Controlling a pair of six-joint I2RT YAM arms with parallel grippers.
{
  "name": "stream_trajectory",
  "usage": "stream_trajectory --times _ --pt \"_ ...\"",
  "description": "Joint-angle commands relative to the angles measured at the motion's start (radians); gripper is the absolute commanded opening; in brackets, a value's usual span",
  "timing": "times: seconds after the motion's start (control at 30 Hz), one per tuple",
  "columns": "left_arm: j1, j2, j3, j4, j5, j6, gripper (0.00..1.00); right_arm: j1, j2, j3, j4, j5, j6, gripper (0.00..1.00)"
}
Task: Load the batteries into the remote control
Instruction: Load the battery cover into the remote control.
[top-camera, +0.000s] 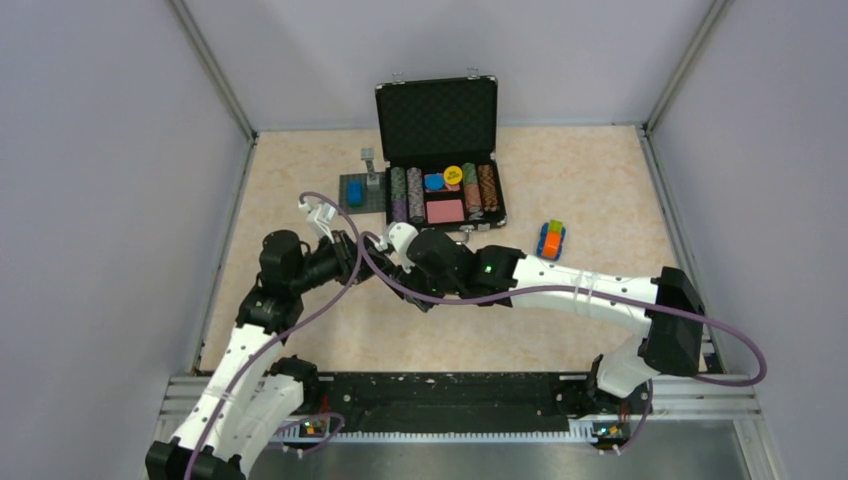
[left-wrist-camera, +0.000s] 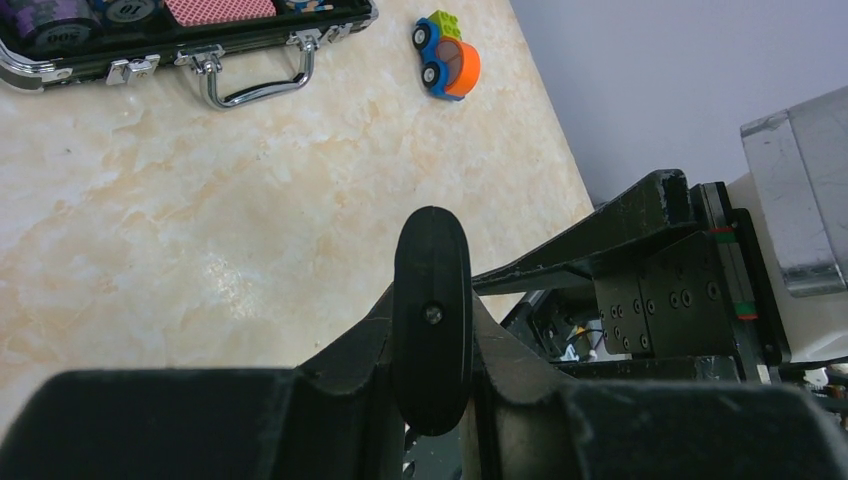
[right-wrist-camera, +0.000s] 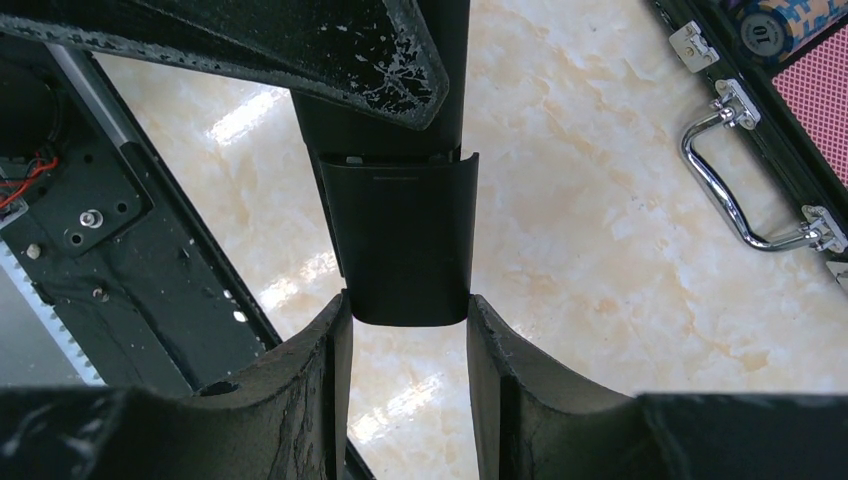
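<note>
While one remote control (right-wrist-camera: 400, 240) is held above the middle of the table (top-camera: 450, 340), it is pinched by the left gripper (left-wrist-camera: 430, 345). Its free end is flanked by the right gripper (right-wrist-camera: 407, 312), fingertips at its corners (whether they press cannot be told). Open tabletop is seen toward the near edge and the right wall. One open poker-chip case (top-camera: 440, 160) is set by the far wall — one toy car (top-camera: 551, 240) near it, apart.
</note>
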Motion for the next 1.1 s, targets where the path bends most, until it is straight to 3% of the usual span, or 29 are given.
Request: stream_trajectory --times 0.0,0.53,1.07 --pt "-0.005 -0.027 0.049 0.021 0.005 0.008 0.0 0.011 0.008 0.059 0.006 0.023 0.009 0.26" --pt "-0.005 -0.05 0.037 0.027 -0.048 0.025 0.0 0.01 0.026 0.079 -0.025 -0.012 -0.014 0.26" --pt "-0.005 -0.076 -0.001 0.074 0.003 0.049 0.0 0.01 0.064 0.121 -0.025 0.001 -0.004 0.27"
